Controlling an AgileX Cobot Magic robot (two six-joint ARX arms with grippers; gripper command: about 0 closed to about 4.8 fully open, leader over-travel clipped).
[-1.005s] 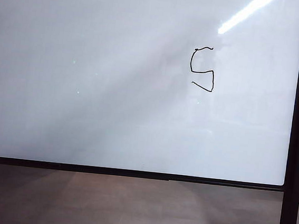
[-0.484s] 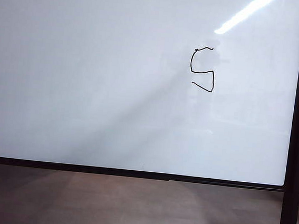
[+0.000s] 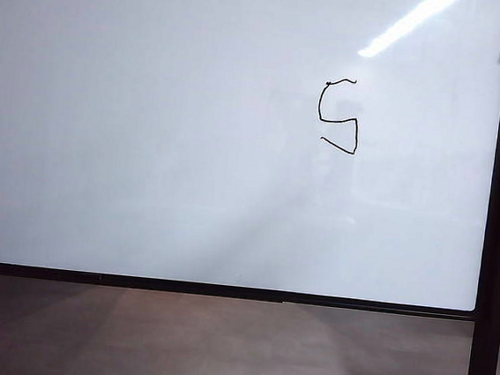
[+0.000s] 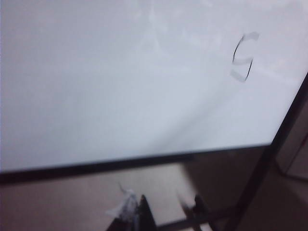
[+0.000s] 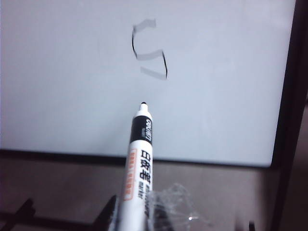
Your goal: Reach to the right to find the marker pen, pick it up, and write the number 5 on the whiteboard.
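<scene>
Our right jaws (image 5: 132,219) grip the marker pen (image 5: 137,163), now clear of the whiteboard (image 3: 148,142) beyond the finished number 5 (image 3: 339,115); our left jaws (image 4: 168,211), drawn back likewise, stand empty and narrowly parted.

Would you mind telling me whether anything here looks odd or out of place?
Nothing is spilled or damaged. The 5 on the whiteboard is angular and a bit wobbly. The right gripper holds the marker uncapped, tip off the board. The left gripper holds nothing, with a whitish scrap beside one finger.

Frontal exterior, two tilted wrist views, all facing the whiteboard (image 3: 192,146).
</scene>
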